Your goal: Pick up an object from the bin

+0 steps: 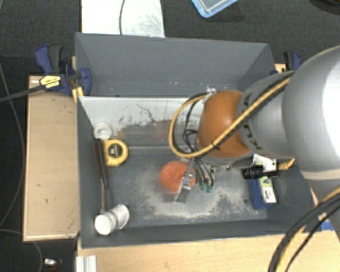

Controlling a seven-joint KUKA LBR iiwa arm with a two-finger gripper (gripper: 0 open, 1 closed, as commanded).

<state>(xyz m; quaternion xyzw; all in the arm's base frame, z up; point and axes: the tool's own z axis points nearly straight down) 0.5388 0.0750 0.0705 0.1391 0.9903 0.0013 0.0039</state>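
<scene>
My gripper (196, 185) is low in the middle of the bin, under the orange wrist cover. It looks open, with bare bin floor between its two fingertips. An orange-red ball (170, 175) lies just left of it, touching or nearly touching the left fingertip (185, 190) from the outside. The ball is beside the gripper, not inside it. To the right lies a black marker (253, 173) and a blue flat pack with a white label (262, 194), both apart from the gripper.
A yellow tape measure (116, 152) and a small white cap (103, 131) lie at the bin's left. A hammer-like tool (103, 181) with a dark handle runs down the left wall to a silver head at the front left corner. The arm covers the bin's right.
</scene>
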